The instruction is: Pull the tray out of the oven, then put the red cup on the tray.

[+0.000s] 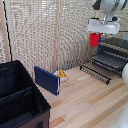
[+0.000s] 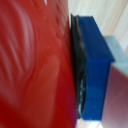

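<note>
The red cup (image 1: 95, 39) hung in the air, gripped from above by the gripper (image 1: 96, 34), whose fingers were closed on its upper part so that the cup's body showed below the white hand. In the wrist view the red cup (image 2: 35, 65) filled most of the picture, its glossy wall pressed against a black pad on a blue finger (image 2: 95, 65); the second finger lay out of sight inside the cup. The cup was held above the near edge of the tray (image 1: 110, 60), a dark rack of thin parallel bars that stood drawn out from the oven (image 1: 117, 44) at the exterior view's right. It was apart from the bars, not resting on them. Below the rack the oven's door (image 1: 96, 73) lay folded down flat onto the wooden table (image 1: 85, 102), its long bar handle toward the table's middle. Further toward the exterior view's left, a small pale bowl (image 1: 61, 76) with yellow contents sat on the table just behind a dark blue flat box (image 1: 47, 80) standing on edge. A large black fabric box (image 1: 20, 97) took up the near corner at the exterior view's left, and a pale woven screen (image 1: 45, 30) closed off the back.
</note>
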